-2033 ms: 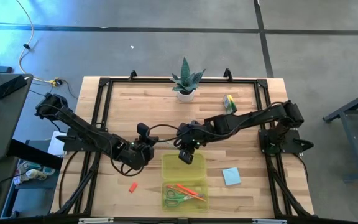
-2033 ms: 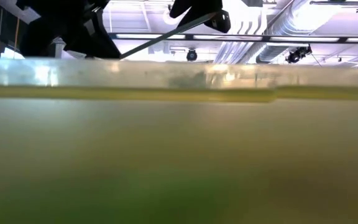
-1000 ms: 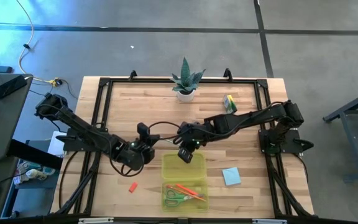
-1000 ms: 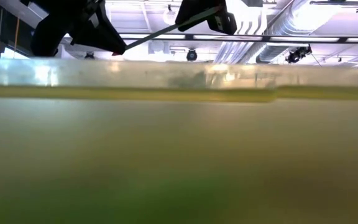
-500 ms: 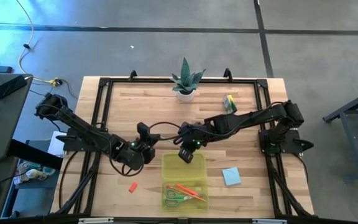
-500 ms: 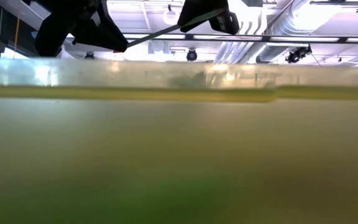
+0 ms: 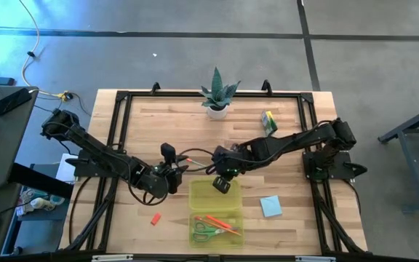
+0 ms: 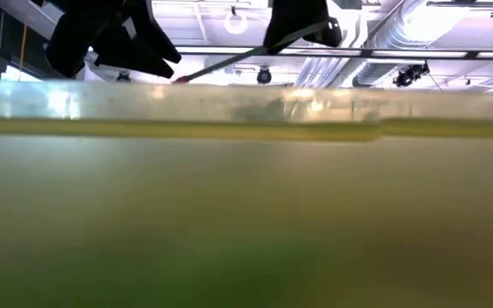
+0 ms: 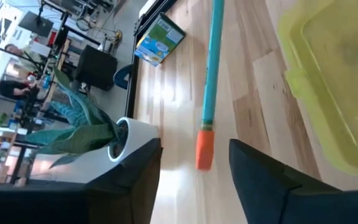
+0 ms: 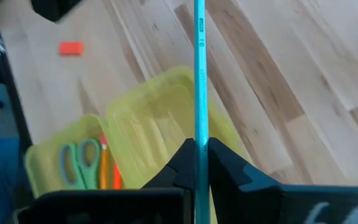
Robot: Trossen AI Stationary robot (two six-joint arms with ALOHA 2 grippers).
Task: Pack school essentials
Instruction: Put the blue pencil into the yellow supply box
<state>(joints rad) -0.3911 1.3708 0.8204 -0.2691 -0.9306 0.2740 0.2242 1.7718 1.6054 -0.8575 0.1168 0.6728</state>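
A teal pencil with an orange-red eraser end hangs in the air over the table's middle. My right gripper is shut on it beside the far end of the open yellow-green case. My left gripper stands open. In the left wrist view its fingers flank the eraser end without touching it. Green-handled scissors and orange pencils lie in the case. A small red eraser, a light-blue notepad and a crayon box lie on the table. My right gripper pinches the pencil's shaft between its two fingers, away from the eraser end. The pencil runs crosswise to the fingers, at an angle to the way they point. It is lifted clear of the table, and in the low view it slants with its eraser end lower, toward my left gripper.
A potted spiky plant stands at the far edge, in the middle. The case's translucent wall fills most of the low view. A black frame runs around the tabletop.
My left gripper has opened and let go of the pencil's eraser end, which now sits free between its fingers. My right gripper has shifted a little toward the table's right edge, still shut on the pencil.
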